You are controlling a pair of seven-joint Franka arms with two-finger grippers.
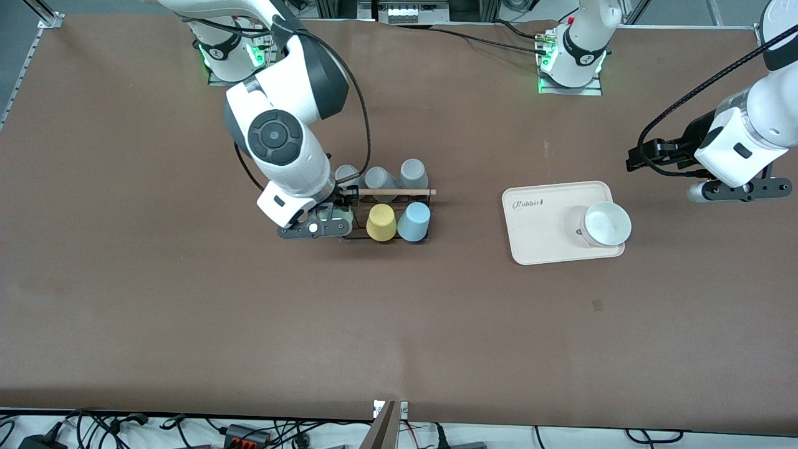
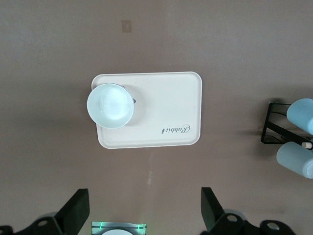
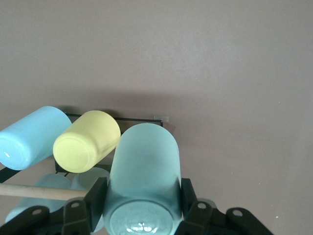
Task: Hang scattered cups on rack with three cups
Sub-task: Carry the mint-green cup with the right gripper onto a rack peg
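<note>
My right gripper point(image 1: 319, 228) is at the rack's end toward the right arm's end of the table, shut on the pale mint green cup point(image 3: 144, 166), fingers point(image 3: 97, 195) on both its sides. The cup's base faces the wrist camera; only a sliver of the cup point(image 1: 335, 216) shows in the front view. Whether it sits on a peg is hidden. The black wire rack point(image 1: 399, 192) with its wooden rod also holds the light blue cup point(image 1: 414, 221), seen too in the right wrist view point(image 3: 29, 137). My left gripper point(image 1: 740, 189) waits open and empty above the table beside the tray.
A yellow cup point(image 1: 381, 222) hangs between the mint and light blue cups. Three grey cups point(image 1: 380, 178) hang on the rack's side farther from the front camera. A beige tray point(image 1: 539, 240) holds an upright white bowl point(image 1: 606, 223).
</note>
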